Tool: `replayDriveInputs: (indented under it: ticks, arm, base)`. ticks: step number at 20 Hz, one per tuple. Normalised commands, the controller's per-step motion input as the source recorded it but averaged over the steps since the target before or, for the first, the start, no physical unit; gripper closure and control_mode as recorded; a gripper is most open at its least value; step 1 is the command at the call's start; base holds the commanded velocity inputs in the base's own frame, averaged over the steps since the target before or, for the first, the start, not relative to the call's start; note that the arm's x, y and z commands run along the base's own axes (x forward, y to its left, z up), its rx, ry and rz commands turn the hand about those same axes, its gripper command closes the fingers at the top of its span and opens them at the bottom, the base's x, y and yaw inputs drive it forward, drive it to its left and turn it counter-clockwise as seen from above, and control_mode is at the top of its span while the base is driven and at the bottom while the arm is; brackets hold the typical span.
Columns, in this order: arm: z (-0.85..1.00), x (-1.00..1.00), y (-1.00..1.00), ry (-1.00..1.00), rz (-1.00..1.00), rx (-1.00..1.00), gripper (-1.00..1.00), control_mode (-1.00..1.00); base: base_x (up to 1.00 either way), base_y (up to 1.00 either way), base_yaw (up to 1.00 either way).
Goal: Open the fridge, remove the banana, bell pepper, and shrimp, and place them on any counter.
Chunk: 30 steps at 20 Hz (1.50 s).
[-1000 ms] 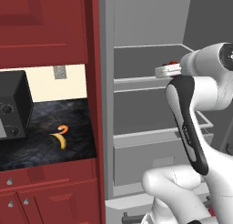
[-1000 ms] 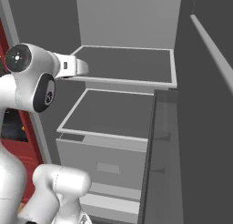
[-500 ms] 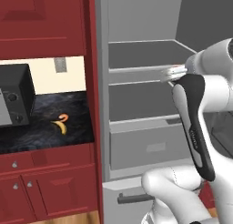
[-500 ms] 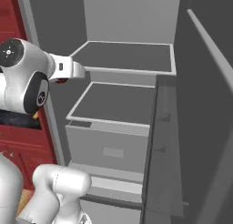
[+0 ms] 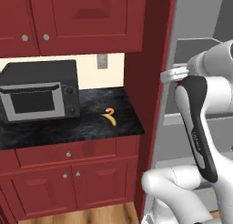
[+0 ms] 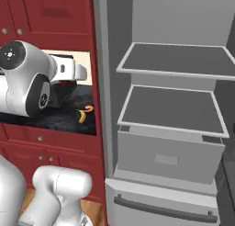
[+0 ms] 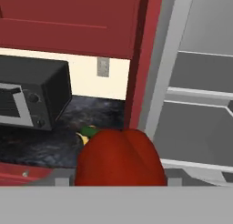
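Observation:
The red bell pepper (image 7: 120, 157) bulges up between my fingertips in the hand view, and my gripper (image 7: 119, 178) is shut on it, in front of the red panel between fridge and counter. The fridge (image 6: 103, 82) stands open with bare shelves (image 6: 174, 59) and a lower drawer (image 6: 165, 158). On the black counter (image 5: 45, 127) lie the yellow banana (image 5: 112, 121) and, touching it, the orange shrimp (image 5: 108, 111). From the right base view the banana (image 6: 81, 116) and shrimp (image 6: 88, 109) lie just below my hand.
A black microwave (image 5: 38, 91) takes up the counter's left part, with bare slab right of it around the banana. Red upper cabinets (image 5: 68, 18) hang above. A tall red side panel (image 5: 150, 82) separates counter and fridge. The microwave (image 7: 32, 95) is also ahead of my hand.
Both base views have swung from the fridge toward the counter, so the camera moved. My hand came out of the fridge to the counter side.

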Motion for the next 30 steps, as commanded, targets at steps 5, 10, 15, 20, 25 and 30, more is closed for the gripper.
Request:
replayDriveInputs:
  ticks: [5,10,15,20,25,30]
  arm:
    - [0.0,0.0,0.0,0.0,0.0,0.0,1.0,1.0]
    - [0.0,0.0,0.0,0.0,0.0,0.0,1.0,1.0]
    - [0.0,0.0,0.0,0.0,0.0,0.0,1.0,1.0]
    - [0.0,0.0,0.0,0.0,0.0,0.0,1.0,1.0]
    - [-0.31,0.19,0.0,0.09,0.0,0.0,1.0,-1.0]
    - [-0.76,0.68,0.11,0.17,0.0,0.0,1.0,-1.0]
  base:
    - [0.2,0.58,0.2]
    - [0.73,0.11,0.02]
    - [0.53,0.24,-0.01]
    - [0.25,0.22,-0.01]
    - [0.11,0.03,0.0]
    - [0.0,0.0,0.0]
